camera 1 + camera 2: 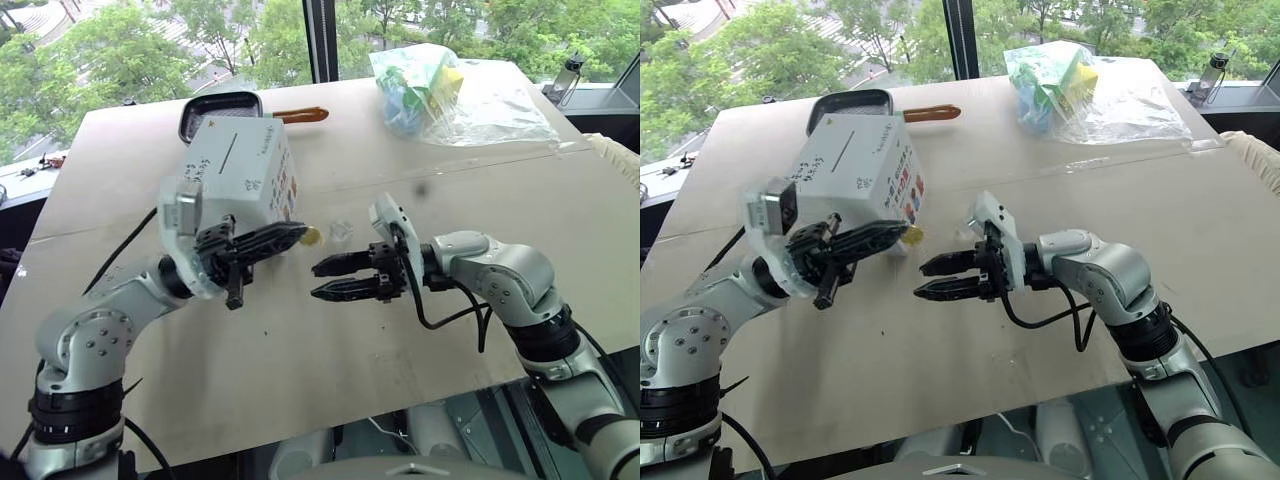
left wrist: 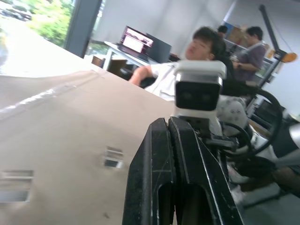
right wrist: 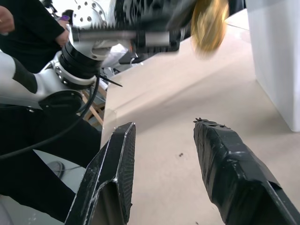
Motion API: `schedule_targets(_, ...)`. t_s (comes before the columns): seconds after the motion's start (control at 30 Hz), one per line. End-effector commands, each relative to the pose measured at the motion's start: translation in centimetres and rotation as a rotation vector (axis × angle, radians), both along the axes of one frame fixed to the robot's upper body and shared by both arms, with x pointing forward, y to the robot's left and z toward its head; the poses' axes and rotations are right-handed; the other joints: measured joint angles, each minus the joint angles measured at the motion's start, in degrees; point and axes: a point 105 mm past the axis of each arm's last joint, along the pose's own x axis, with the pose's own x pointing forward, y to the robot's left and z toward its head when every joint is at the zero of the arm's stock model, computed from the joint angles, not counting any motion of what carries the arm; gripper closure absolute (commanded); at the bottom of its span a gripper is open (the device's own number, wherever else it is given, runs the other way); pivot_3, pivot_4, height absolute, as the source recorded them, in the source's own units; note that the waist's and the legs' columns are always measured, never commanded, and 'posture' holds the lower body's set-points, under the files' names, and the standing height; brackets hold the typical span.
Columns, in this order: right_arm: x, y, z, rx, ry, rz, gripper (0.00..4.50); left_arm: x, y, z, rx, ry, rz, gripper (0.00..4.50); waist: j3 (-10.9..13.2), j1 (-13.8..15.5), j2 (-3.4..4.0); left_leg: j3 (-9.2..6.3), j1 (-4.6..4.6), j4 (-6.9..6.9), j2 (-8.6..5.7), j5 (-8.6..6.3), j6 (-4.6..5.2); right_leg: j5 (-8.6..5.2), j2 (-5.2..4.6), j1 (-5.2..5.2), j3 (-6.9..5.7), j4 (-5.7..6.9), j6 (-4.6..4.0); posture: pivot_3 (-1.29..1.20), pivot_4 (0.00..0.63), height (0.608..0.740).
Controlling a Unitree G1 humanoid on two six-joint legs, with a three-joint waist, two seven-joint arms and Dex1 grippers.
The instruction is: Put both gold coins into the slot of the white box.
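Two arms reach toward each other over the tabletop's middle. The left gripper is raised, fingers pinched tight on a gold coin just beside the white box. The right gripper points level at it, fingers parted, holding nothing. A clear plastic piece lies near the box.

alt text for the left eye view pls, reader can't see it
The left gripper pinches a gold coin beside the white box on a table; the right gripper, open and empty, faces it. A clear plastic piece lies on the table between them.
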Motion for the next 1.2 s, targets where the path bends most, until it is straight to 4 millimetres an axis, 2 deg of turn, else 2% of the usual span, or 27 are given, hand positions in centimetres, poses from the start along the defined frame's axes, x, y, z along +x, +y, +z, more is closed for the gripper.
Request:
schedule_targets(0.03,1.0,-0.3,2.1,0.076,-0.084,-0.05,2.37,1.7,1.7,2.7,-0.039,-0.103,0.158,4.5,-0.02,0.1,-0.03,-0.01,0.0,0.01,0.0,0.0,0.0,0.0,0.0,0.0,-0.02,0.02,0.0,0.0,0.15,0.721)
schedule_targets(0.17,2.0,-0.7,2.8,0.095,-0.122,-0.095,2.37,2.5,2.2,4.1,-0.031,-0.155,0.242,4.5,-0.02,-0.01,-0.03,0.06,0.0,0.05,-0.04,0.0,0.0,0.01,-0.01,0.0,0.05,0.03,0.01,0.0,0.15,0.721)
schedule_targets(0.33,4.2,-1.2,5.1,0.148,-0.212,-0.185,2.37,4.5,5.6,6.7,-0.034,-0.232,0.48,4.5,-0.02,-0.19,-0.03,0.01,0.0,0.03,-0.03,0.01,-0.01,0.01,0.0,-0.02,0.01,0.06,0.0,0.0,0.15,0.721)
schedule_targets(0.53,5.9,-1.4,7.4,0.211,-0.281,-0.264,2.37,6.1,9.4,7.1,-0.009,-0.239,0.685,4.5,-0.02,-0.22,-0.03,0.04,0.01,0.03,-0.03,0.0,-0.01,0.01,0.0,-0.02,0.03,0.07,0.0,0.0,0.15,0.721)
schedule_targets(0.67,6.3,-1.4,7.5,0.222,-0.296,-0.288,2.37,6.0,9.8,6.7,0.005,-0.234,0.693,4.5,-0.02,-0.23,-0.03,0.02,-0.01,0.02,-0.04,0.0,-0.01,0.01,0.0,-0.04,0.01,0.05,0.0,0.0,0.15,0.721)
schedule_targets(0.8,6.1,-0.4,6.0,0.177,-0.335,-0.277,2.37,4.4,8.3,5.7,0.049,-0.208,0.562,4.5,-0.02,-0.4,-0.03,0.02,-0.03,0.02,-0.03,0.0,0.0,0.01,-0.01,-0.05,0.04,0.03,0.0,0.0,0.15,0.721)
schedule_targets(0.93,5.5,1.3,2.7,0.076,-0.364,-0.246,2.37,0.8,6.9,2.5,0.232,-0.137,0.36,4.5,-0.03,-1.04,-0.05,0.07,-0.03,-0.06,-0.02,0.0,-0.01,0.0,0.04,-0.22,0.19,0.1,0.0,0.0,0.15,0.721)
schedule_targets(1.03,5.8,2.7,-0.2,-0.016,-0.379,-0.248,2.37,-0.2,7.5,-0.1,0.37,-0.06,0.346,4.5,-0.01,-0.79,-0.02,0.12,-0.05,-0.06,-0.02,0.0,-0.01,0.0,0.05,-0.3,0.23,0.16,0.0,0.0,0.15,0.721)
schedule_targets(1.1,6.0,3.7,-2.3,-0.093,-0.4,-0.229,2.37,-0.6,7.9,-2.5,0.508,-0.001,0.343,4.5,-0.01,-0.79,-0.02,0.16,-0.01,-0.03,-0.02,0.01,-0.01,0.0,0.06,-0.27,0.25,0.27,-0.01,0.0,0.15,0.721)
schedule_targets(1.2,6.1,5.0,-3.4,-0.125,-0.379,-0.218,2.37,-1.1,8.1,-4.9,0.634,0.032,0.334,4.5,0.03,-0.35,0.05,0.26,0.11,-0.06,-0.02,0.0,-0.01,0.0,0.06,-0.21,0.31,0.33,-0.01,0.0,0.15,0.721)
